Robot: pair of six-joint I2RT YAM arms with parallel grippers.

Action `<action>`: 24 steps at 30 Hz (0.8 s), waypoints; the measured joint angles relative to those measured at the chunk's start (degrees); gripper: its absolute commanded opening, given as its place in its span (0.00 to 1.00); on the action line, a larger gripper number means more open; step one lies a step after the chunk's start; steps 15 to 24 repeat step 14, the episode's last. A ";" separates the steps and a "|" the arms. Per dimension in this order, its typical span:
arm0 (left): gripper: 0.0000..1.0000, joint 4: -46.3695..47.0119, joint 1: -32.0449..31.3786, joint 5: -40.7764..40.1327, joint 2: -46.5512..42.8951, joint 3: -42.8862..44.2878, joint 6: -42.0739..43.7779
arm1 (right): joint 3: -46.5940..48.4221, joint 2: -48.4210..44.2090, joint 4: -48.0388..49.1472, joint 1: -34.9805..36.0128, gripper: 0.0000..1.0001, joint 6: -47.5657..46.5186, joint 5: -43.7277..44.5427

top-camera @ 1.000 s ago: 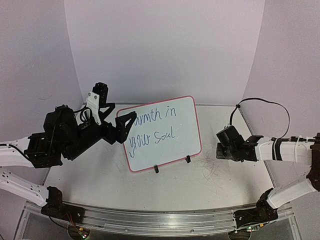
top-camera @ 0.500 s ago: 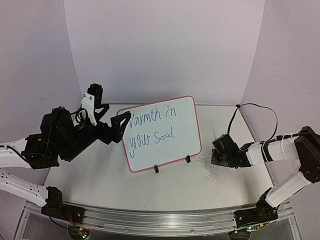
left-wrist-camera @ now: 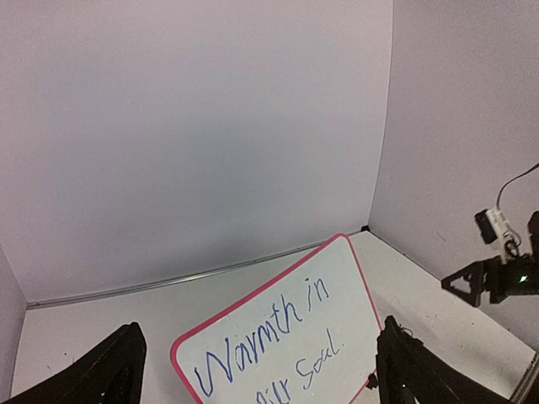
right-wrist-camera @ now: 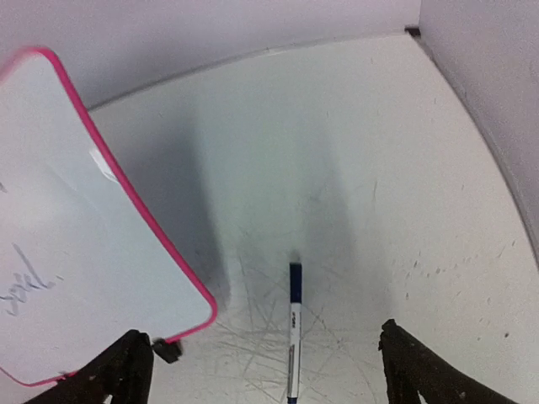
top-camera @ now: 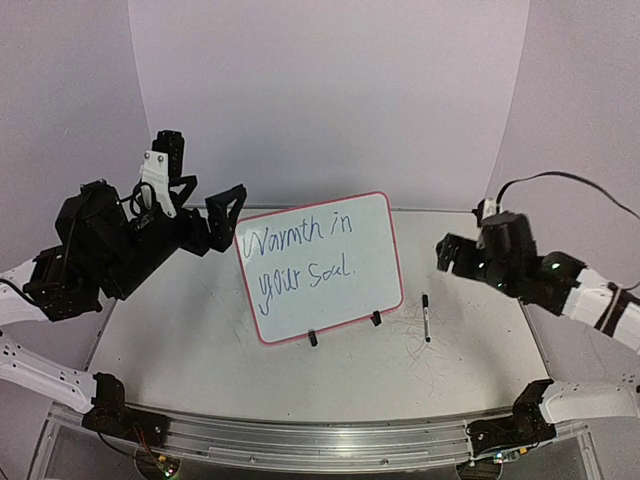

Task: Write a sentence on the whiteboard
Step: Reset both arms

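Note:
The whiteboard (top-camera: pixel 372 262) stands tilted on its wire stand at mid-table, pink-framed. The sentence (top-camera: pixel 300 252) on it reads "Warmth in your Soul." in blue script. My left gripper (top-camera: pixel 196 186) hovers open and empty just left of the board's upper left corner. In the left wrist view the whiteboard (left-wrist-camera: pixel 354 295) and sentence (left-wrist-camera: pixel 261 337) lie ahead between the open fingers (left-wrist-camera: pixel 114 374). A blue-capped marker (top-camera: pixel 426 318) lies on the table right of the board. My right gripper (top-camera: pixel 463 247) hangs open above it. The right wrist view shows the marker (right-wrist-camera: pixel 293 332) lying free between the spread fingers, beside the whiteboard (right-wrist-camera: pixel 76 227).
Faint grey scribble marks (top-camera: pixel 420 350) cover the tabletop around the marker. Pale walls close in the back and both sides. A metal rail (top-camera: pixel 320 442) runs along the near edge between the arm bases. A black cable (top-camera: pixel 560 182) loops above the right arm.
My right gripper opened and let go of the marker, which now lies on the table, and the arm rose. My left gripper drew back leftward off the board's left edge.

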 measured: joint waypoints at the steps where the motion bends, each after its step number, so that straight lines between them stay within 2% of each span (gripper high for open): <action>1: 0.97 -0.31 0.00 -0.49 0.01 1.25 0.58 | 3.55 -2.48 -1.31 0.01 0.98 -1.83 0.82; 6: 0.97 -0.52 0.00 -2.94 -0.55 7.27 3.75 | 21.39 -12.23 -3.35 0.04 0.98 -10.16 5.43; 11: 0.98 -0.07 0.00 -3.66 -2.65 11.09 6.47 | 35.01 -15.66 -3.73 0.04 0.98 -16.09 8.68; 14: 0.98 0.31 0.05 -4.30 -3.14 12.42 7.59 | 36.80 -16.51 -2.47 0.04 0.98 -17.84 11.37; 24: 0.98 0.31 0.05 -4.30 -3.14 12.42 7.59 | 36.80 -16.51 -2.47 0.04 0.98 -17.84 11.37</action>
